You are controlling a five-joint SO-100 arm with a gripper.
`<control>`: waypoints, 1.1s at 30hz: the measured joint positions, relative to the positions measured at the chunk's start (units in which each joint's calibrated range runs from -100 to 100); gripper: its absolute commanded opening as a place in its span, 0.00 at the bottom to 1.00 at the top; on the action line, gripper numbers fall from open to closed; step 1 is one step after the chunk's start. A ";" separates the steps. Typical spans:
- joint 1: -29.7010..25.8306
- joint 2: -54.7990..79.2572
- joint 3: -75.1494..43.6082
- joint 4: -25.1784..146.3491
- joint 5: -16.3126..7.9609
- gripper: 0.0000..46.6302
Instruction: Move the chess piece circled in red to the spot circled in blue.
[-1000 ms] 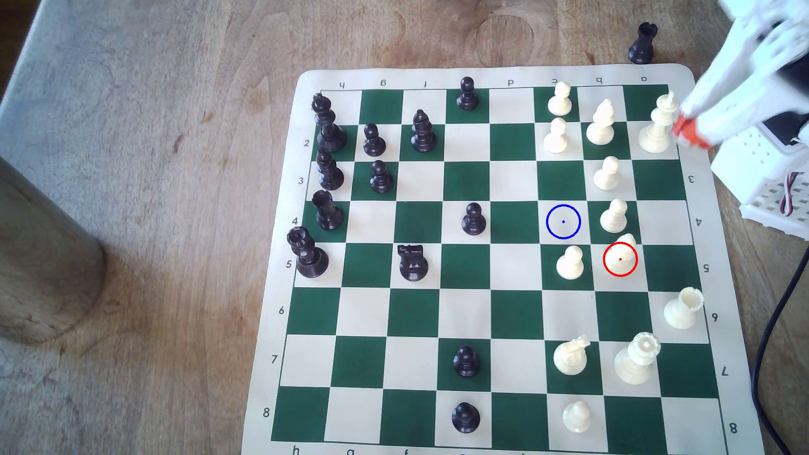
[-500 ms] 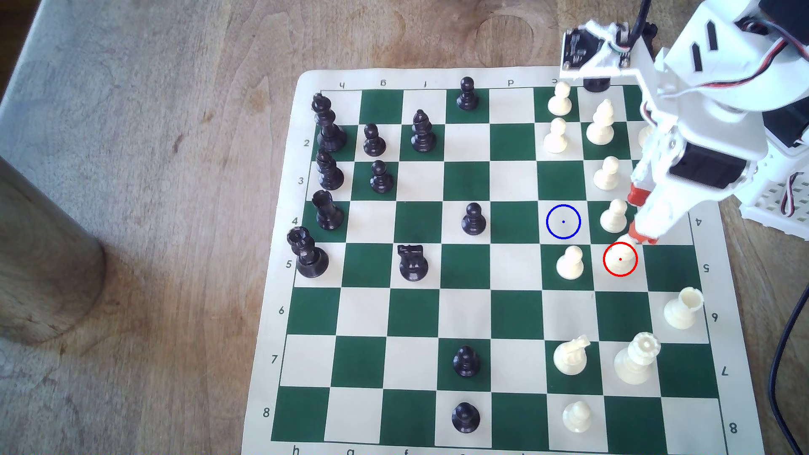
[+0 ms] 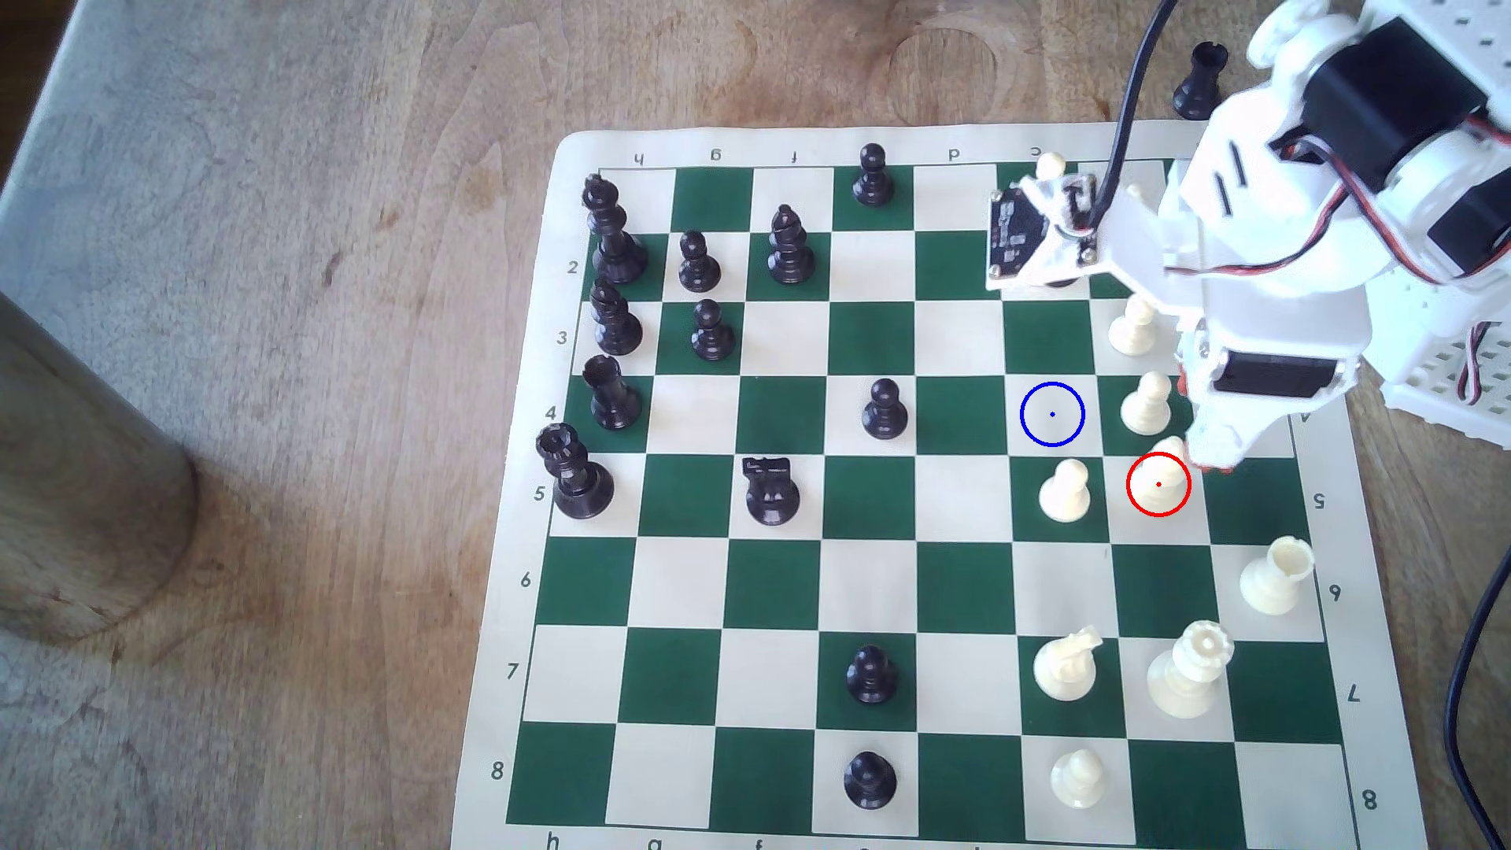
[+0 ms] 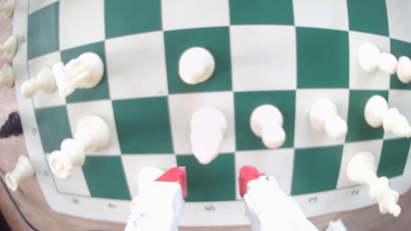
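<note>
You're hovering gripper [image 4: 212, 181] w/ jaws apart, gripping nothing, just short of red-circled bishop [image 3: 1165, 478] standing on b5. Neighbour pawn [image 3: 1146, 404] sitting close; you're risking clipping it. Blue-ringed square [image 3: 1052, 414] waiting bare.

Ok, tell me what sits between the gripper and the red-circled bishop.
Nothing: the wrist view shows bare green board between the open gripper and the bishop.

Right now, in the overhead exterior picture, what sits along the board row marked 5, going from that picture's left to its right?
Black queen → black knight → cream pawn → the red-circled cream bishop → the gripper just beside it.
</note>
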 measured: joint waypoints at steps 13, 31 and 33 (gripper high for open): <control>0.96 7.79 1.90 -7.41 -0.59 0.31; -2.21 12.07 1.90 -10.12 -2.10 0.00; -2.88 12.23 1.90 -10.12 -2.10 0.00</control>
